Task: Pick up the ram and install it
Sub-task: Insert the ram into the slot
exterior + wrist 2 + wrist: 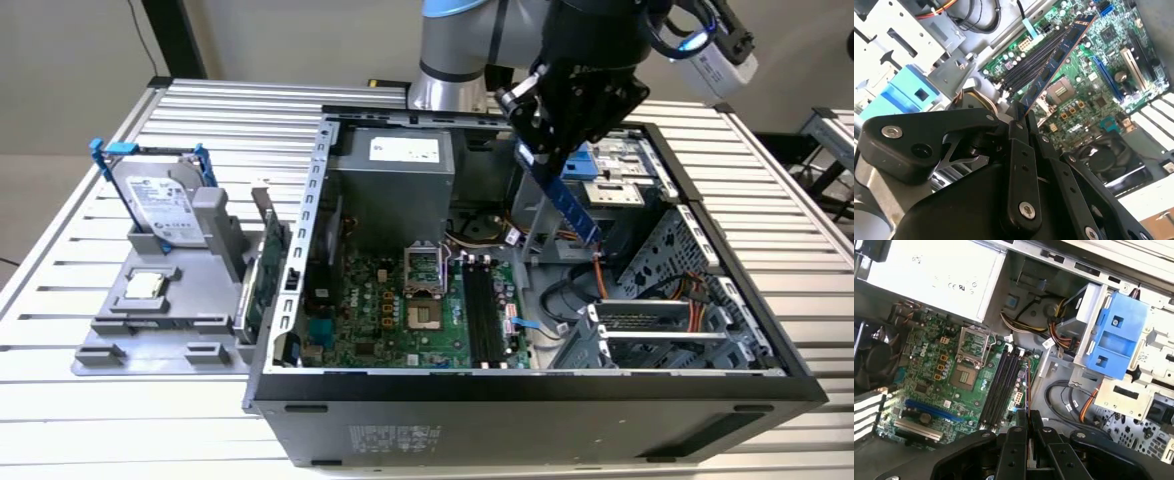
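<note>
Above the open computer case (534, 385), the arm's black gripper (534, 148) pinches the ram (563, 200) by its upper end in the exterior view. The narrow blue-faced stick hangs tilted down into the middle of the case, clear of the case floor. Inside the case lie the green motherboard (387, 310) and its dark memory slots (483, 310). Outside the case, on the exterior view's left, a silver hard drive (160, 205) with blue rails and a green expansion card (271, 265) stand in a grey holder (147, 330) on the slatted table (80, 430). In the second wrist view the gripper (1021, 112) is clamped on the near end of the ram (1058, 54), whose row of dark chips runs out over the memory slots (1034, 57) and motherboard (1089, 85) within the case, without touching them. In the first wrist view the gripper (1026, 415) is pressed onto the ram (1026, 385), seen edge-on as a thin line inside the case, between the memory slots (1001, 385) and a blue drive bracket (1116, 332).
</note>
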Robot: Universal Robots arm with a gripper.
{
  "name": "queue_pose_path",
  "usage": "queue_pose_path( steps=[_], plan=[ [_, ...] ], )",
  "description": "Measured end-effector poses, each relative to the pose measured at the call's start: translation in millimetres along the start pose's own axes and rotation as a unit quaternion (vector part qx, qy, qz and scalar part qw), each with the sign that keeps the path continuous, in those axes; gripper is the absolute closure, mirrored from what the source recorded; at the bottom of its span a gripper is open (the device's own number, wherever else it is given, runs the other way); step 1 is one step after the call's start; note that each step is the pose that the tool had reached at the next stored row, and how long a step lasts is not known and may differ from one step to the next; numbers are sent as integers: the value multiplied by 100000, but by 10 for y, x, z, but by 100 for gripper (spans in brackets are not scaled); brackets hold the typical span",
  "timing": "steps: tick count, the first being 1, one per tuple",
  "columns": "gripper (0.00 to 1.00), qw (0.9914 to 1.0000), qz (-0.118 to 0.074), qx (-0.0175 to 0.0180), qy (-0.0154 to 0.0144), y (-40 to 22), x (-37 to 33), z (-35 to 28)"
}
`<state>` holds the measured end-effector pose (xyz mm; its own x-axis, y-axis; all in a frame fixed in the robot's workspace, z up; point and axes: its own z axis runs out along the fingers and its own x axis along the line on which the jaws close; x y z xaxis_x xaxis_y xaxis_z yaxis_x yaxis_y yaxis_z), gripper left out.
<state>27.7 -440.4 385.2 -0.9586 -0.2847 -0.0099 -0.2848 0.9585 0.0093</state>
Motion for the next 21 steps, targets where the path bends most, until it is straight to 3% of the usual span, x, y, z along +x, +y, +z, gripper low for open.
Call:
queue_pose_path(
  steps=[4, 9, 13, 18, 21],
  plan=[
    [100, 99961, 2775, 29, -19, 0, 0, 2],
    [100, 99803, 6272, 61, -43, 0, 0, 4],
    [100, 99546, 9522, 93, -70, 0, 0, 6],
    [100, 99110, 13314, 133, -104, 0, 0, 9],
    [100, 99151, 12998, 121, -112, 0, 0, 16]
  ],
)
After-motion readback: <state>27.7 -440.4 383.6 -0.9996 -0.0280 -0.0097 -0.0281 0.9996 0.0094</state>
